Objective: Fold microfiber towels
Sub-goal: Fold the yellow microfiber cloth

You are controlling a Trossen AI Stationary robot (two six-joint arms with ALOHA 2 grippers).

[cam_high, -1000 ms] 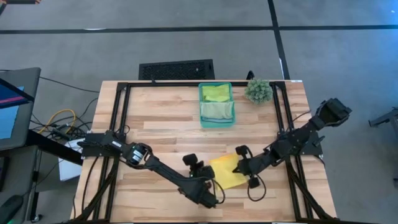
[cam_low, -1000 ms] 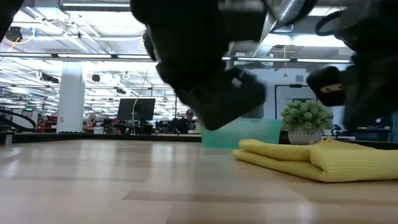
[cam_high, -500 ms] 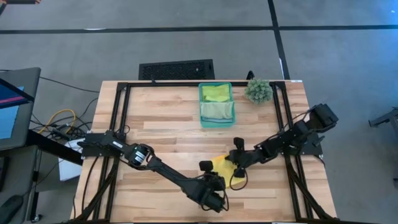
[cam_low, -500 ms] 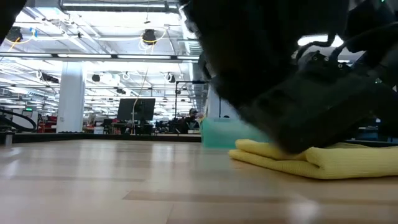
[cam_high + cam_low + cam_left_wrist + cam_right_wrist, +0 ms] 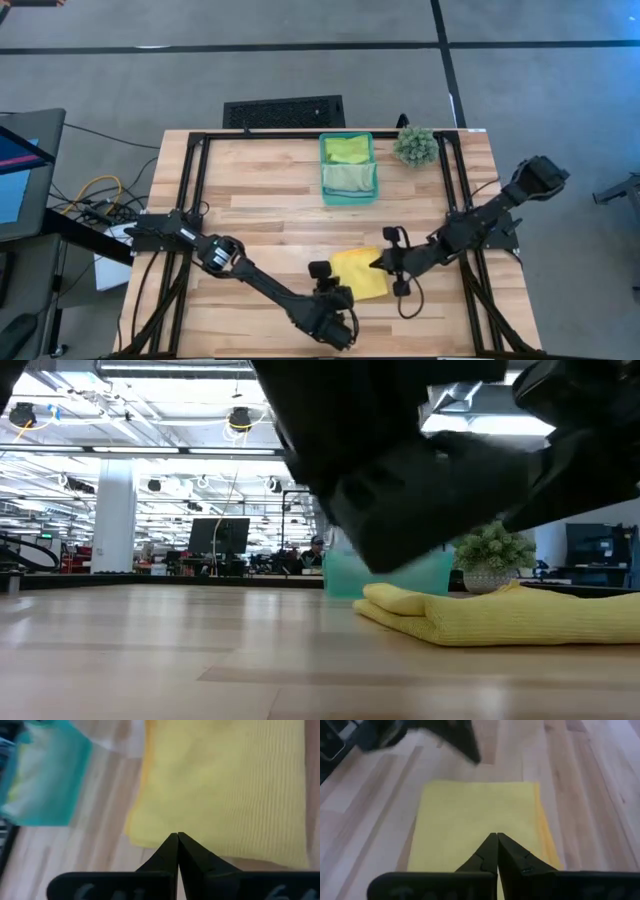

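A yellow towel (image 5: 358,272) lies folded flat on the wooden table, near the front middle; it also shows in the low view (image 5: 500,618). My left gripper (image 5: 340,292) is shut, with its tips at the towel's near-left edge (image 5: 150,832). My right gripper (image 5: 376,266) is shut too, its tips over the towel's right part (image 5: 475,820). Two more towels, a lime green one (image 5: 347,150) and a pale green one (image 5: 350,178), lie in the teal bin (image 5: 324,170). My left gripper's shut tips stand at the yellow towel's near-left edge (image 5: 160,837), slanting down from the table's near side; I cannot tell whether they touch it. My right gripper's shut tips slant down from the right over the towel's top layer (image 5: 492,827); whether they touch it does not show.
The teal bin stands at the far middle of the table, with a small spiky green plant (image 5: 415,146) to its right. Black frame rails (image 5: 196,200) run along the table's left, right and far sides. Bare wood lies left of the towel.
My right gripper went toward the table's left across the yellow towel, then drew back toward the right. My left gripper shifted a little along the towel's near side and rolled its wrist. The towel's left end has slid slightly toward the table's left.
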